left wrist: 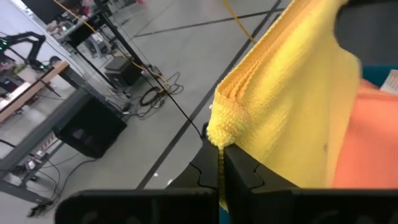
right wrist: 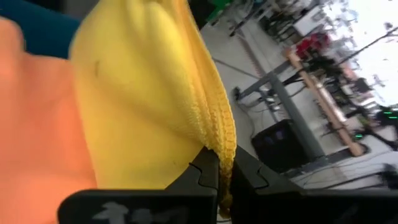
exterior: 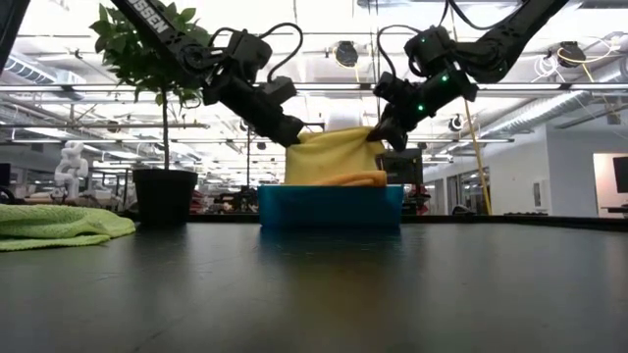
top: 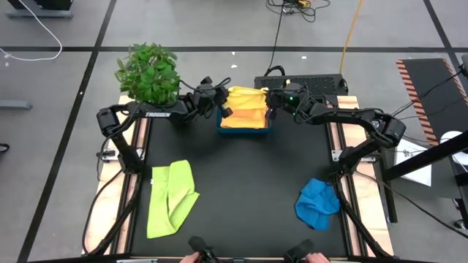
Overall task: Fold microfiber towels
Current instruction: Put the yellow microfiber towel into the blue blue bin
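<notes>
— Two corners are pinched: the left gripper point(top: 225, 109) is clamped on one end of the golden yellow towel point(top: 247, 102), the right gripper point(top: 270, 107) on the other.

— And the towel's place?

— It is held over the teal tray point(top: 246, 132), upper centre of the high view (an orange towel point(top: 245, 122) is seen beneath). Its long axis is stretched left to right between the grippers, neither arm nearer.
</notes>
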